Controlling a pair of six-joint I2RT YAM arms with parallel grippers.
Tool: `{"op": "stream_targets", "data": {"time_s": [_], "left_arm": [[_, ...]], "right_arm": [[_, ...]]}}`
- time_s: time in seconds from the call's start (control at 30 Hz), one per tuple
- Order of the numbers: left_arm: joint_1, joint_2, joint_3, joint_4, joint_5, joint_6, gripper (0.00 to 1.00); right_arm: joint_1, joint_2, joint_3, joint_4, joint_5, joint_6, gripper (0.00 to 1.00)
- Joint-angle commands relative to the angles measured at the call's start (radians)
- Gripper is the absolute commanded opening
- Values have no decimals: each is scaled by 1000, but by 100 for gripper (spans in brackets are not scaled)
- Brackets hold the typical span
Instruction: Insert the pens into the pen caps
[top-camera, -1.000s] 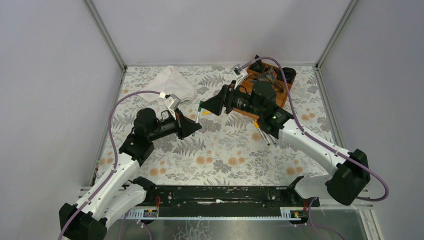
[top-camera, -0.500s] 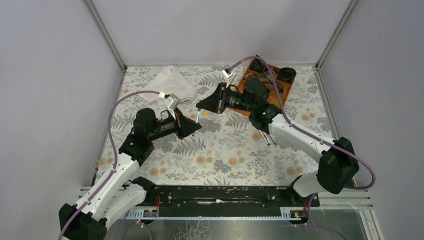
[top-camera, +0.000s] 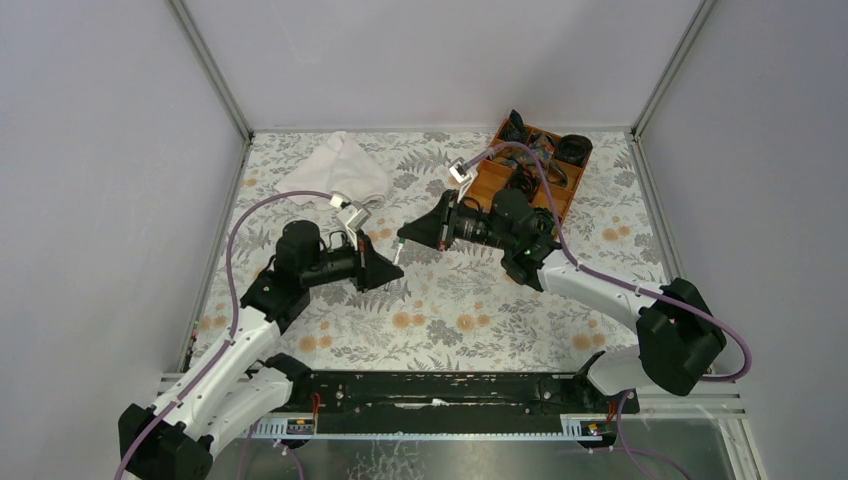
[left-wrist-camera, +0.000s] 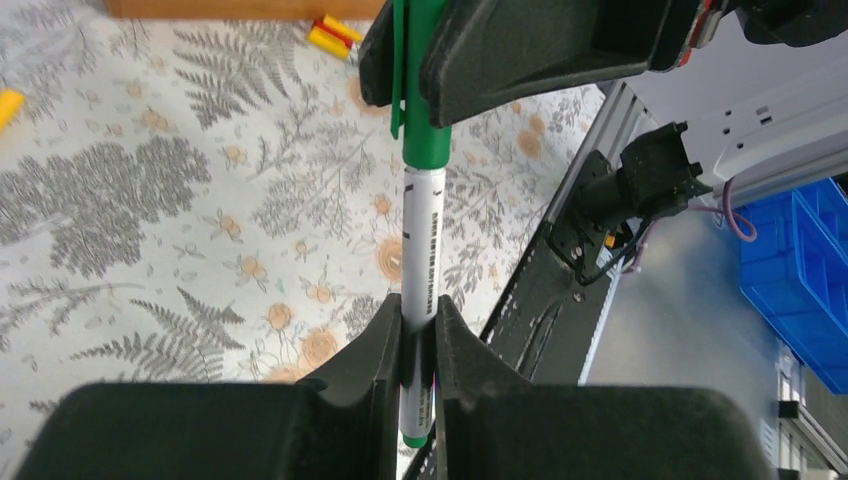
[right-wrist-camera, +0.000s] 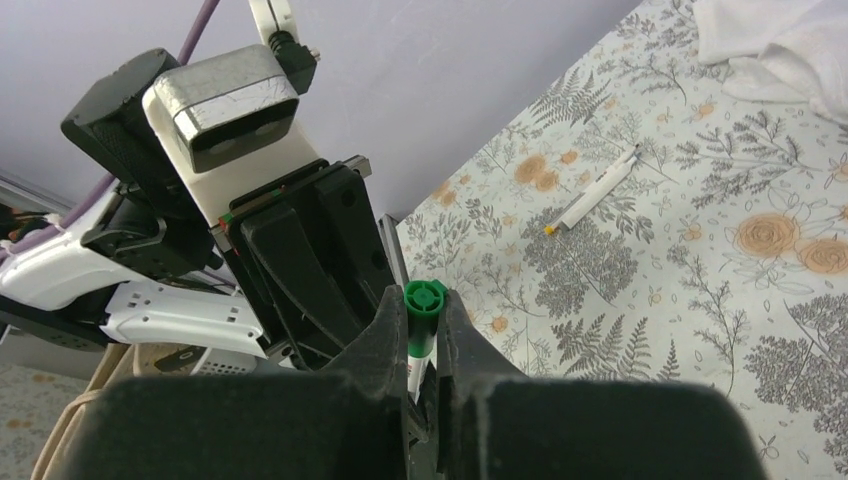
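L gripper (left-wrist-camera: 420, 335) clamped on the white pen (left-wrist-camera: 423, 250). R gripper (right-wrist-camera: 415, 325) pinching the green cap (left-wrist-camera: 427, 150). Cap's sitting over the pen's end, both mid-air above the table (top-camera: 450, 310) centre (spare pen (right-wrist-camera: 598, 190) lies flat on it).

**Enclosure, seen from above and behind.** The tabletop (top-camera: 450, 320) carries a covering printed with grey ferns and orange blossoms. Three plain, pale grey panels close it in: a back wall (top-camera: 430, 60), a left wall (top-camera: 90, 200) and a right wall (top-camera: 770, 170). Aluminium posts (top-camera: 208, 68) rise slanting at the two far corners. A black rail (top-camera: 430, 385) runs along the near edge, with a brushed metal sheet (top-camera: 480, 455) below it. In the left wrist view, blue plastic bins (left-wrist-camera: 800, 270) stand beyond the table edge. The lighting is even and soft, and shadows are faint.
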Motion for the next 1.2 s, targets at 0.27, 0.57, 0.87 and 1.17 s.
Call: {"op": "stream_targets", "data": {"time_s": [0.27, 0.57, 0.87, 1.17], "left_arm": [[12, -41, 20, 206, -68, -10, 0], [38, -63, 4, 241, -54, -36, 0], [52, -55, 9, 234, -42, -28, 0], [52, -56, 25, 177, -127, -4, 85]], "right_arm": [[181, 31, -176, -57, -88, -1, 0], [257, 35, -229, -70, -118, -2, 0], [277, -50, -226, -238, -121, -79, 0], [268, -174, 175, -845, 604, -369, 0]]}}
